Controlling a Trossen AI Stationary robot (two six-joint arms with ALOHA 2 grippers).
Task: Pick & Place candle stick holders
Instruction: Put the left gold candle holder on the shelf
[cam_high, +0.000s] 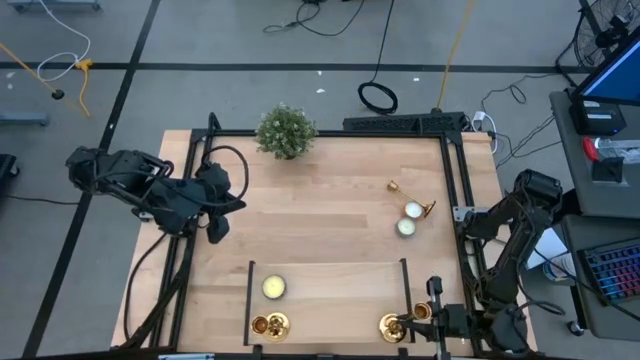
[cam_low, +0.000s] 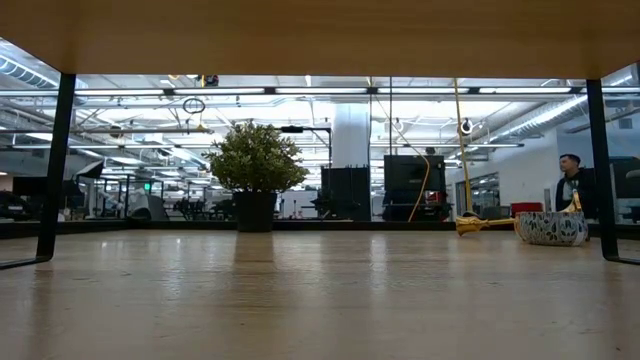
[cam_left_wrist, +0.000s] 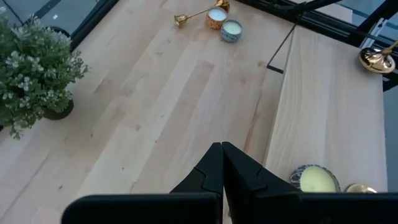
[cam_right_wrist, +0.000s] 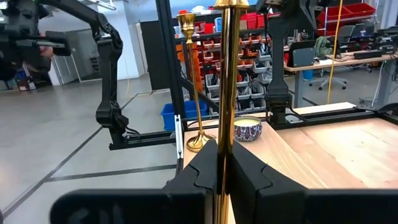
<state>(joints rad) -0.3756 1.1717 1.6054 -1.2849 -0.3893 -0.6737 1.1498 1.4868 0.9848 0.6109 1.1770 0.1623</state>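
One gold candlestick holder (cam_high: 270, 325) stands upright on its round base on the raised board (cam_high: 330, 300) at the near edge. It also shows in the right wrist view (cam_right_wrist: 198, 81). A second gold holder (cam_high: 392, 327) stands at the board's right end, and my right gripper (cam_right_wrist: 222, 163) is shut on it. A third gold holder (cam_high: 410, 198) lies on its side at the far right of the table, and also shows in the left wrist view (cam_left_wrist: 198, 14). My left gripper (cam_left_wrist: 222, 165) is shut and empty over the table's left part (cam_high: 218, 228). My right gripper pinches the holder's slim gold stem (cam_right_wrist: 224, 118) between its two fingers. The fingers come level from the table's right side and lie across the stem. The holder is upright. Its base (cam_high: 392, 327) is over the raised board; whether it rests there I cannot tell.
A potted plant (cam_high: 286, 131) stands at the far edge. Two candles (cam_high: 413, 210) (cam_high: 405, 226) sit beside the lying holder. A candle tin (cam_high: 274, 288) sits on the raised board. Black frame rails (cam_high: 455, 190) run along the table's sides. A person (cam_low: 570, 185) stands in the room behind.
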